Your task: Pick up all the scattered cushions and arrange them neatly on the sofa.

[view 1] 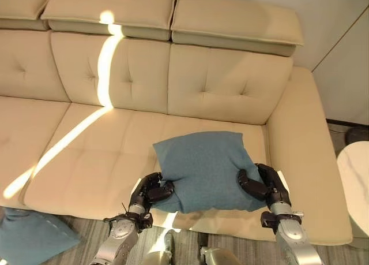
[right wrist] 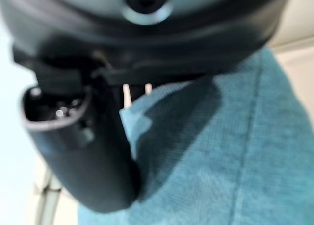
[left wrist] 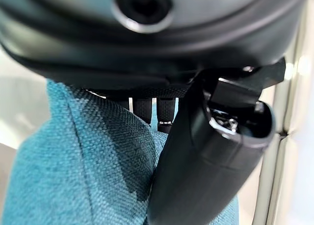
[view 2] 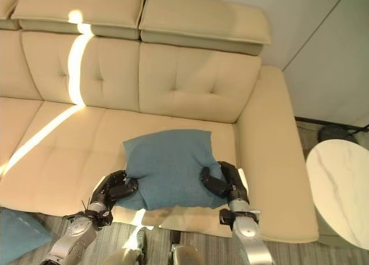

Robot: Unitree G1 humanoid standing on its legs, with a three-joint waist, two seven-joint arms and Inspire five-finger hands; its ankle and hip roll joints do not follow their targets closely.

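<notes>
Above the sofa [view 1: 86,161], left hand [view 1: 151,190] and right hand [view 1: 262,184] clamp the blue cushion [view 1: 204,170].

Likely home living room: beige sofa [view 1: 173,92], wood-look floor [view 1: 86,224], round side table [view 2: 340,184].

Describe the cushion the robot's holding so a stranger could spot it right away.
On the beige sofa, look at its right-end seat. The blue cushion there is gripped by the left hand and right hand; another blue cushion lies on the floor.
</notes>
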